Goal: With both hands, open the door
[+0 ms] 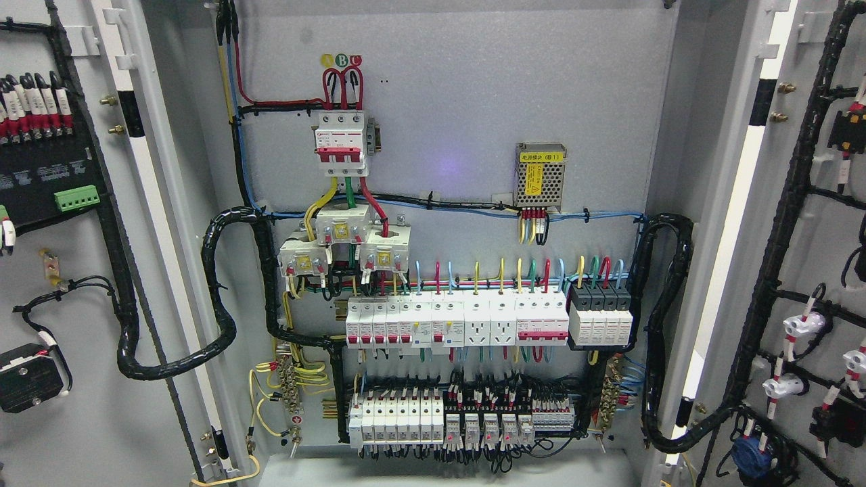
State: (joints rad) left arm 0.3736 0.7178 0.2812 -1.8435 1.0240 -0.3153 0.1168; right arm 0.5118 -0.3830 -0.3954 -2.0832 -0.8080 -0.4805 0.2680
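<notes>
Well, both hands out of frame so grip unknown; left door (61, 270) at 9 and right door (812, 270) at 3 look stiff, heavy, cable-laden—grab outer edges.

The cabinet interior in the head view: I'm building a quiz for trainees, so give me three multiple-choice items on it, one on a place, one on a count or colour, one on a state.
1. Where does the perforated power supply with the yellow label sit?
A. upper right of the back panel
B. cabinet floor
C. on the left door

2. How many round letter markers sit above the top breaker?
A. one
B. three
C. five

3. What state are the doors in?
A. both shut
B. only the left open
C. both swung open

Answers:
1. A, it is mounted above the rows of breakers, right of the middle.
2. B, green, yellow and red discs stand side by side.
3. C, the left door and right door show their wired inner faces. No robot hand is in view.
</notes>
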